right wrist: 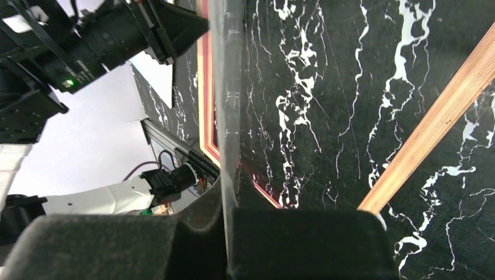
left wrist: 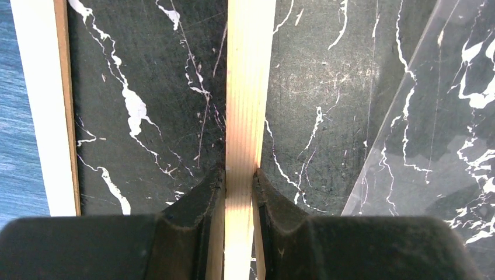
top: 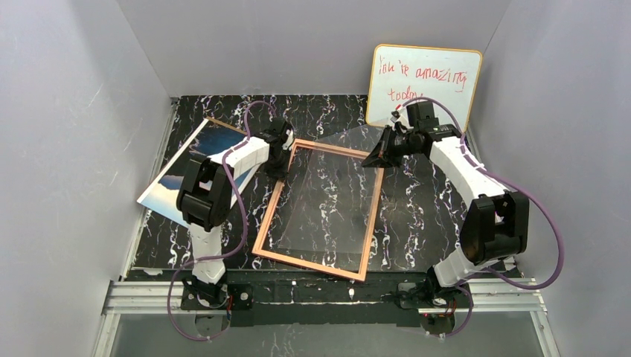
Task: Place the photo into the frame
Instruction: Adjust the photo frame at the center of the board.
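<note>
The left claw [left wrist: 239,175] is clenched on a thin wooden side of the frame [left wrist: 248,87], with 1 finger on each side of it. The frame lies flat on the black bench [left wrist: 146,70]. The photo [top: 170,190] is to the left of this claw, on a brown board [left wrist: 65,87]. The right claw [right wrist: 232,178] is pinching the edge of a clear sheet [top: 335,186]. The sheet is tilted, high at the claw and low over the frame. A whiteboard [top: 424,82] stands behind the right claw.
</note>
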